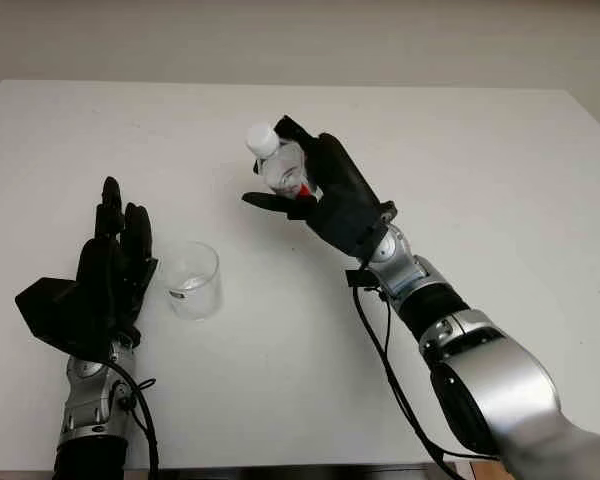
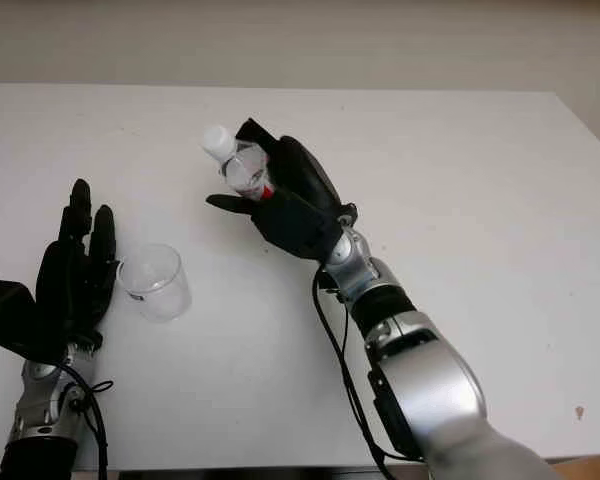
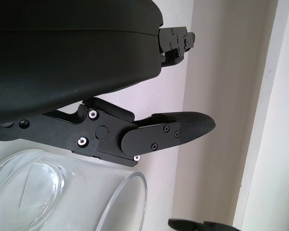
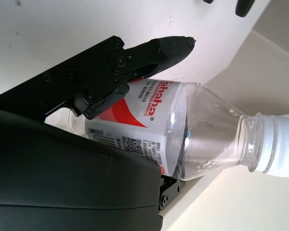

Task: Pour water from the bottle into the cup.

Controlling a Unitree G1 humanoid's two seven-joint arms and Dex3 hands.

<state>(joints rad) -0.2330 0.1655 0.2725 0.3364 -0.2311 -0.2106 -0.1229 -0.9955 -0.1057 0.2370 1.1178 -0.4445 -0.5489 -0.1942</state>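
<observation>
Capped bottle held aloft, cup on bench.
Right robot hand (image 1: 315, 195) clamped on clear plastic white-capped bottle (image 1: 278, 162), mid-bench; left robot hand (image 1: 110, 270) open just beside clear glass cup (image 1: 193, 280).

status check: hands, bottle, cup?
Right hand shut on bottle, raised, cap on. Left hand open beside cup. Cup upright on table.

A clear plastic bottle (image 1: 280, 165) with a white cap and a bit of red label is gripped in the right hand (image 1: 320, 195), held up over the middle of the white desk (image 1: 460, 160) and tilted so the cap is pointed up and to the left. A clear cup (image 1: 192, 280) is stood on the desk down-left of it, well apart. The left hand (image 1: 105, 275) is kept open just beside the cup, on its left.
</observation>
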